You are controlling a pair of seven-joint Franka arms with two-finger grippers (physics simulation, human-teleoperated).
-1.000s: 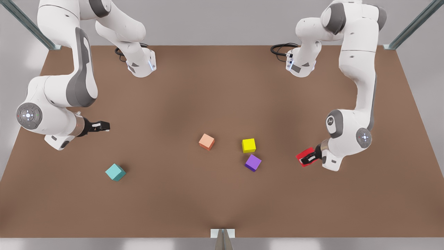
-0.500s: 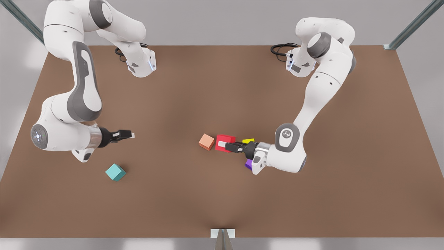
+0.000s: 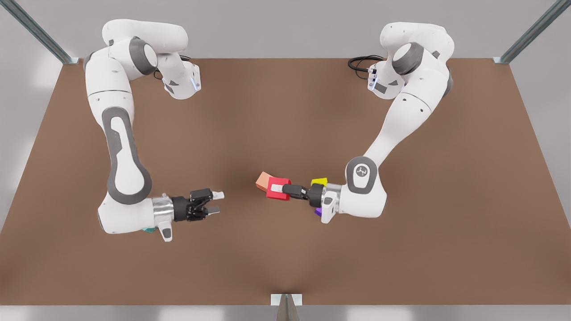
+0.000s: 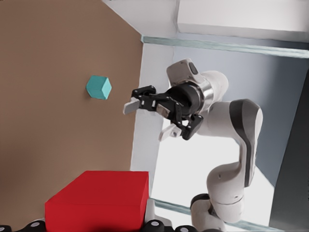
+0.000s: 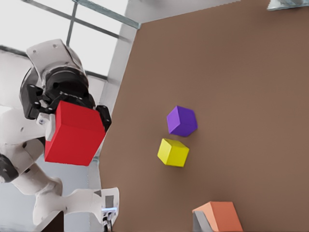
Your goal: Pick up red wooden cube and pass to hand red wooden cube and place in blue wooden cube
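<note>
The red wooden cube (image 3: 277, 189) hangs above the table's middle, with my left gripper (image 3: 280, 189) shut on it; that arm reaches in from the front view's right. The left wrist view shows the cube (image 4: 96, 200) close up between its fingers. The hand is my right gripper (image 3: 217, 202), black and skeletal with white fingertips. It stands open on the front view's left, facing the cube across a gap. It also shows far off as the hand (image 4: 133, 99). The blue wooden cube (image 4: 99, 87) lies on the table; in the front view only an edge of the blue cube (image 3: 149, 230) peeks from under the right arm.
A salmon-orange cube (image 3: 264, 179) sits just behind the red cube. A yellow cube (image 3: 319, 181) and a purple cube (image 3: 317, 212) lie partly hidden by the left arm's wrist. The right wrist view shows the purple cube (image 5: 182, 121) and yellow cube (image 5: 173, 152) side by side.
The left gripper carried the red cube from the front view's right to the table's middle. The right arm swung toward the middle, over the blue cube, and its fingers opened.
</note>
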